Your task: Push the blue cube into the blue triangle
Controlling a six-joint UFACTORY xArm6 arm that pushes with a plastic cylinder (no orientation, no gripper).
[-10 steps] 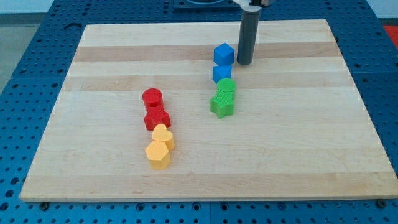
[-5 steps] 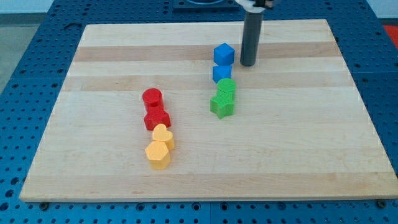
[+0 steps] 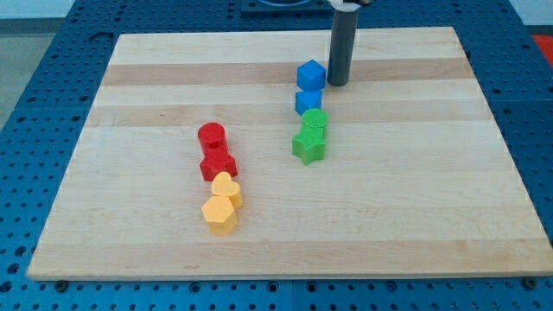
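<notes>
The blue cube (image 3: 311, 74) stands on the wooden board (image 3: 415, 173) near the view's top middle. A second blue block (image 3: 308, 102), whose shape I cannot make out, lies just below it, about touching it. My tip (image 3: 338, 83) rests on the board just right of the blue cube, a small gap between them. The dark rod rises from it to the view's top edge.
A green cylinder (image 3: 314, 121) and a green star (image 3: 308, 145) lie directly below the blue blocks. A red cylinder (image 3: 211, 136) and red star (image 3: 217, 163) sit left of centre, with a yellow heart (image 3: 226, 187) and yellow hexagon (image 3: 219, 213) below them.
My tip has shifted slightly toward the view's top and left, staying right of the blue cube. The blocks have not moved.
</notes>
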